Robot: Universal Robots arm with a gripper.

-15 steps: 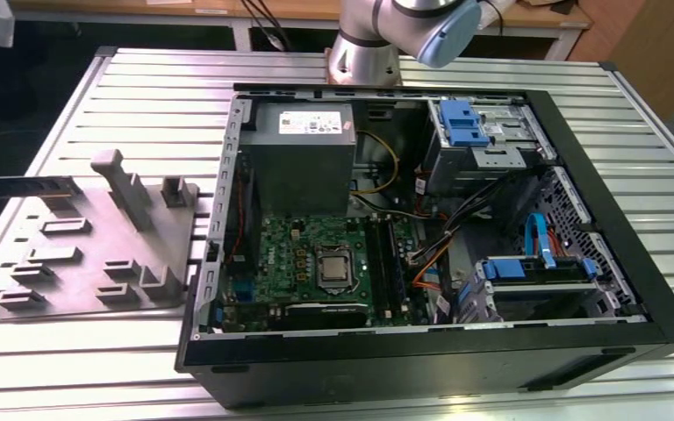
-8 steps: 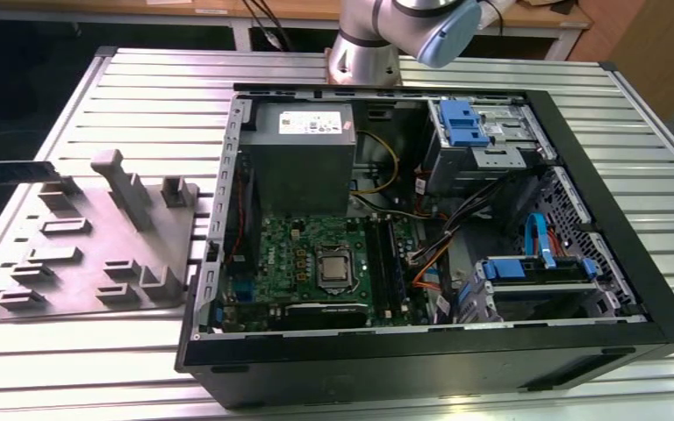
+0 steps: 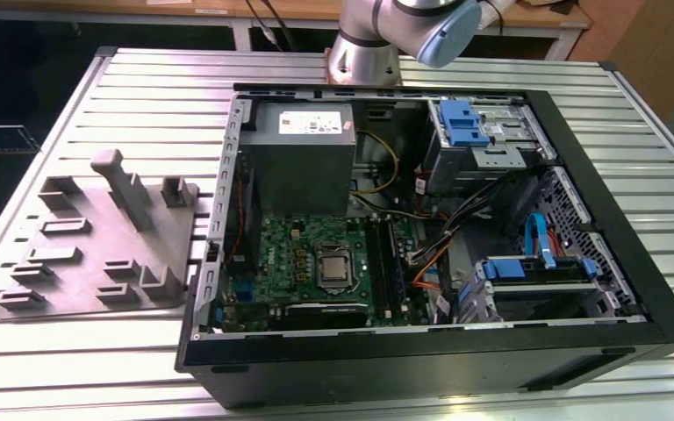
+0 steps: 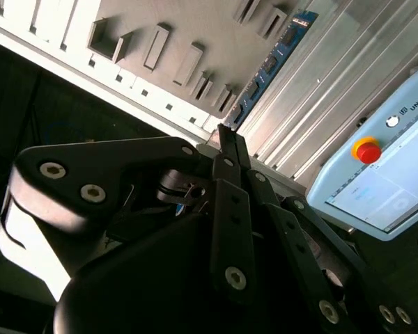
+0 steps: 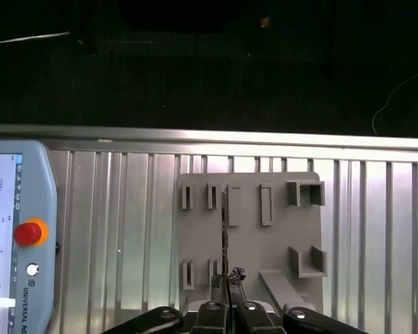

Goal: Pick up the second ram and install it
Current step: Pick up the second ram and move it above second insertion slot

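In both wrist views my gripper (image 4: 225, 132) (image 5: 227, 280) is shut on one end of the second ram (image 4: 272, 62) (image 5: 225, 236), a thin blue-green stick with black chips. The stick juts straight out from the fingertips. The first wrist view shows it edge-on, well above the grey slotted holder (image 5: 265, 243) on the ribbed metal table. In the exterior view the open computer case (image 3: 431, 351) lies on its side, with the green motherboard (image 3: 302, 254) and its long black slots (image 3: 390, 259) uncovered.
The grey holder (image 3: 91, 254) lies on the table at the exterior view's left, beside the case. A grey power-supply box (image 3: 299, 153), cables and blue drive cages (image 3: 466, 123) crowd the case. A teach pendant with a red stop button (image 5: 28, 232) lies near the holder.
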